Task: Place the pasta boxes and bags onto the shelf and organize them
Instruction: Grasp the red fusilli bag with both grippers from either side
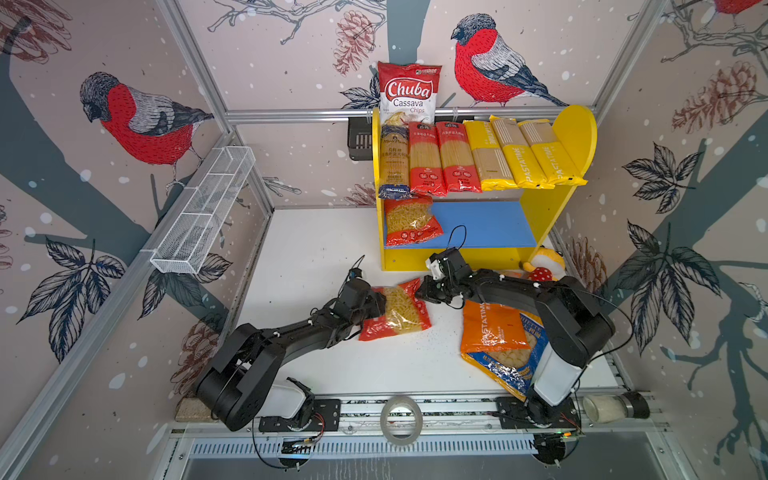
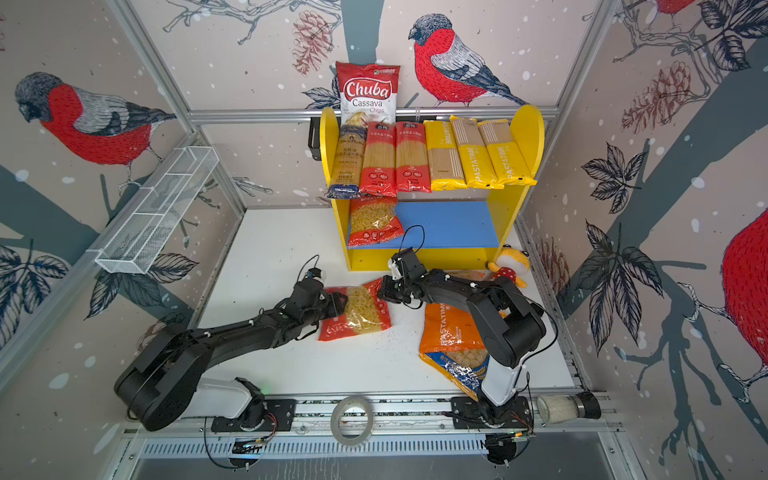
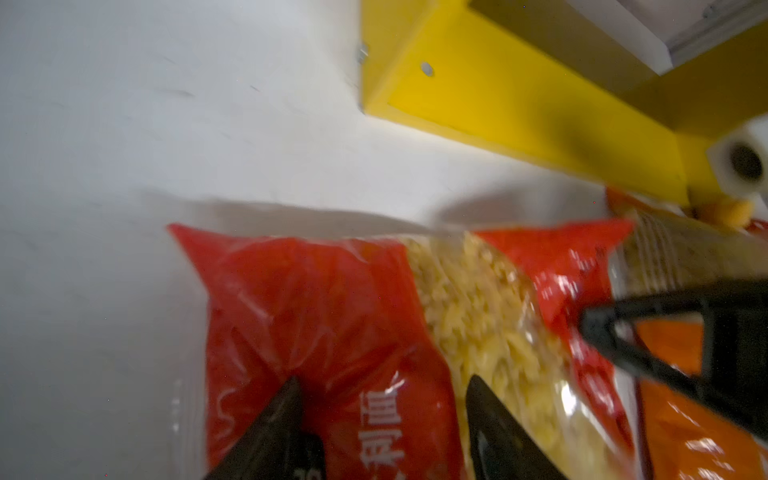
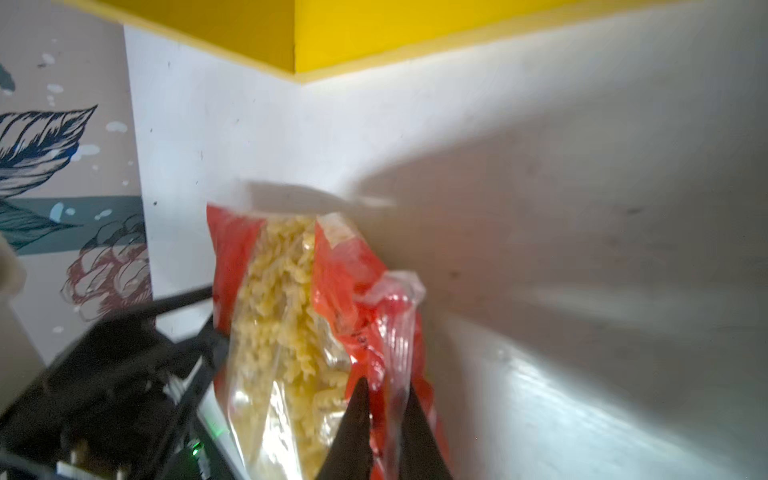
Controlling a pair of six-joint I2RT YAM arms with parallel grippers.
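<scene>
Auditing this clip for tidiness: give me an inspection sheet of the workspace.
Surface: white tabletop.
Job's things: six spaghetti packs across shelf top; one red bag on lower board; red fusilli bag, orange bag over blue-yellow bag on tabletop.
Clutter: chips bag, plush toy, tape roll, jar.
Grippers: left gripper open astride red fusilli bag; right gripper shut on its corner.
Cables: looped cable above right wrist.
Surroundings: bird wallpaper, wire rack, black basket.

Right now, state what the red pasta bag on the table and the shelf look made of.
The red pasta bag: thin glossy plastic film, crinkled, with a clear window showing spirals. The shelf: probably painted board, smooth yellow, flat panels, screw holes.
</scene>
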